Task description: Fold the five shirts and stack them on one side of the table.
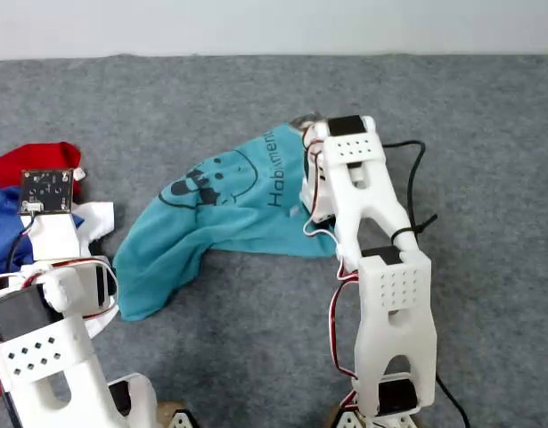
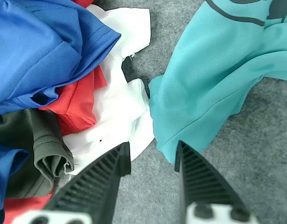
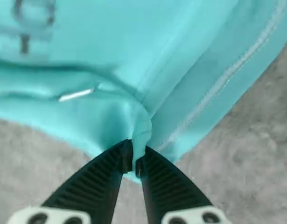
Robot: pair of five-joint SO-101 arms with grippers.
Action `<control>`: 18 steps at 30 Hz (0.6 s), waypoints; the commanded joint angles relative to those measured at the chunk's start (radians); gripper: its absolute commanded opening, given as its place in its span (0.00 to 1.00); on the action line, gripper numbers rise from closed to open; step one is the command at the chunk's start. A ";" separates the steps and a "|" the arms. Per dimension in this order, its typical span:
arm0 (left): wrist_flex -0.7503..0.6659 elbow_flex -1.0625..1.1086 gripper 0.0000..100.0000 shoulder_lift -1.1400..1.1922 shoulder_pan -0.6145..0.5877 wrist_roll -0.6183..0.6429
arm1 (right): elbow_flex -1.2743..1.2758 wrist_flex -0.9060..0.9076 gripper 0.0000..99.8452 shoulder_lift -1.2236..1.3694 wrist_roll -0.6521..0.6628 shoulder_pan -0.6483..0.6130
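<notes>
A teal shirt [image 1: 220, 214] with a dark print lies crumpled mid-table. My right gripper [image 3: 134, 161] is shut on a pinched fold of the teal shirt [image 3: 134, 70], at its right edge beside the arm [image 1: 302, 134]. My left gripper [image 2: 152, 156] is open, above bare cloth between the teal shirt's near corner [image 2: 204, 93] and a heap of shirts. The heap holds a white shirt [image 2: 120, 107], a blue shirt [image 2: 45, 46], a red shirt [image 2: 80, 100] and an olive shirt [image 2: 36, 140]. It sits at the table's left edge [image 1: 42, 165].
The table is covered in grey cloth [image 1: 256, 339]. The right arm's black cable [image 1: 418, 169] loops over the cloth to its right. Free cloth lies at the far side and at the right of the table.
</notes>
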 commanded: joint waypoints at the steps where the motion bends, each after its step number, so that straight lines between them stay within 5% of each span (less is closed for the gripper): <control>1: -0.018 -0.004 0.16 -0.018 -0.005 0.008 | -0.038 0.067 0.01 -0.094 0.049 -0.002; 18: -0.017 -0.015 0.16 -0.020 0.002 0.005 | 0.655 -0.030 0.01 -0.536 0.140 0.111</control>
